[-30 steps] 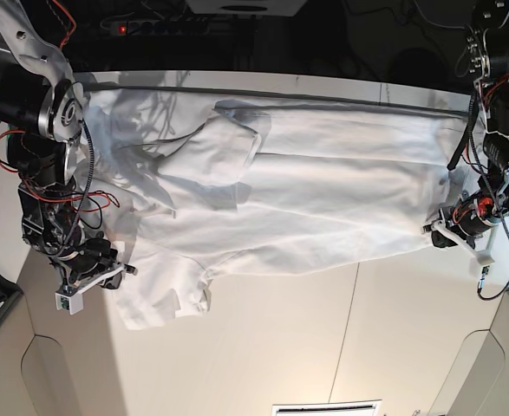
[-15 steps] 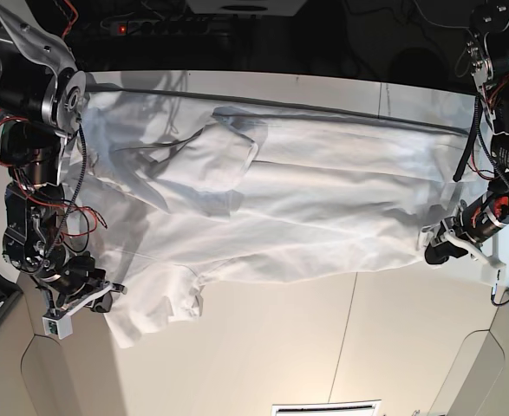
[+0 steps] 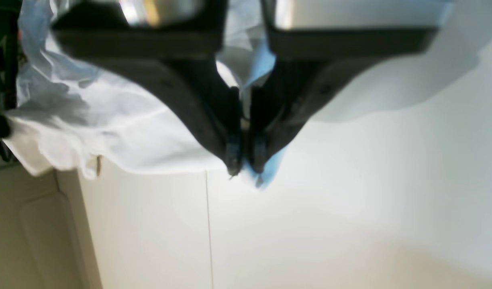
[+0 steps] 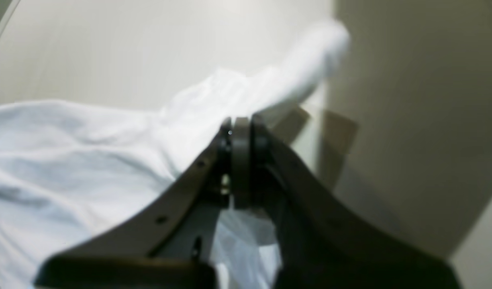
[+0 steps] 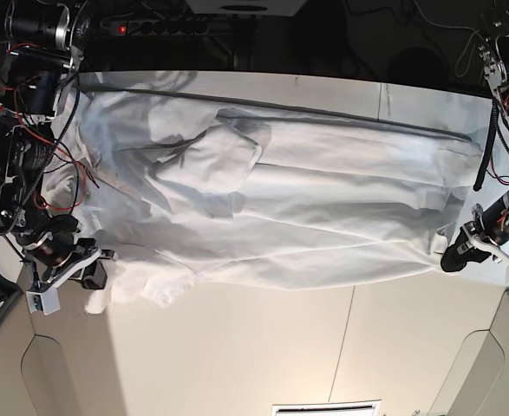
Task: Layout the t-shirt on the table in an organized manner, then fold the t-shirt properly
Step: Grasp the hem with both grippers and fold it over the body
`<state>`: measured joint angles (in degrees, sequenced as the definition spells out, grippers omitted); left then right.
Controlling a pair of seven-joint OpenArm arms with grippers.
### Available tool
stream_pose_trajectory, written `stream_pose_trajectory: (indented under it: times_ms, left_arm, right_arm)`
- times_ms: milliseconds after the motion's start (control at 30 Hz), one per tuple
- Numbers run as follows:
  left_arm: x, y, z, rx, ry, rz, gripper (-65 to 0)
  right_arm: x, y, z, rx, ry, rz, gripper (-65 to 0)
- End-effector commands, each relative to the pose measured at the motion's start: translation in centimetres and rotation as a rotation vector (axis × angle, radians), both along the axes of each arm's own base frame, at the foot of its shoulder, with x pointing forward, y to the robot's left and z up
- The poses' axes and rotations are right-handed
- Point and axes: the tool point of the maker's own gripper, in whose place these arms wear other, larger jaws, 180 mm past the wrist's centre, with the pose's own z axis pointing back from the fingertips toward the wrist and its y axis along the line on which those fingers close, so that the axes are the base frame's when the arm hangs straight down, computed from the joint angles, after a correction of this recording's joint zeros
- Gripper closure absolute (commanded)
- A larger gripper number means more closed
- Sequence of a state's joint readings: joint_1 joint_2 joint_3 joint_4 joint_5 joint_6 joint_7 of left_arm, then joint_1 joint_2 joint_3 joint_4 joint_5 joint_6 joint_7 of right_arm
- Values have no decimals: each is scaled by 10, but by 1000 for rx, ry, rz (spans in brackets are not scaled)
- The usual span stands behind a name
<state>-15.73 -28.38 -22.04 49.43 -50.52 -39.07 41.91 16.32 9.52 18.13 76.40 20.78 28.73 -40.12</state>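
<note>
The t-shirt point(image 5: 297, 217) is lying stretched across the table point(image 5: 323, 347), its long axis running side to side in the base view, from one arm to the other. The right gripper point(image 5: 88, 279) is sitting at that view's left end, jaws pressed together on a bunched corner of cloth near a sleeve; in the right wrist view point(image 4: 239, 132) the tips are meeting with white fabric gathered under and behind them. The left gripper point(image 5: 456, 258) is at the opposite end, near the table's edge, and the left wrist view point(image 3: 244, 162) is showing it pinching the shirt's edge, with a scrap of cloth poking out between the tips. So the shirt is lying between the two grippers, each nearest its own end. The front edge is sagging and a sleeve point(image 5: 219, 156) is lying folded over the body, so more spreading is likely needed before any fold.
</note>
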Motion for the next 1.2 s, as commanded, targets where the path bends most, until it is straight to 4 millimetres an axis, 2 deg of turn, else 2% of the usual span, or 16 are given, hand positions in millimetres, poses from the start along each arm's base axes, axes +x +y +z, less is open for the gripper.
stream_pose_trajectory:
  times_ms: [0, 333, 567, 667, 800, 1000, 1167]
  left_arm:
    - [12, 11, 27, 1, -78, 11, 0]
    - [4, 5, 26, -65, -46, -15, 0]
    - [-6, 22, 25, -92, -61, 49, 0]
    - [-12, 29, 24, -101, -56, 72, 0]
    - [-20, 28, 17, -103, -20, 59, 0]
    - [-41, 30, -2, -97, 40, 60, 0]
    - [-55, 24, -15, -100, 107, 24, 0]
  right_arm:
    - [11, -3, 25, 9, -73, 1, 0]
    - [-32, 13, 30, 54, 1, 130, 0]
    - [-66, 12, 28, 23, 9, 138, 0]
    - [-74, 6, 28, 11, 13, 124, 0]
    - [-82, -7, 25, 5, 25, 91, 0]
    - [-101, -25, 20, 38, 84, 59, 0]
    - [-114, -44, 16, 53, 111, 8, 0]
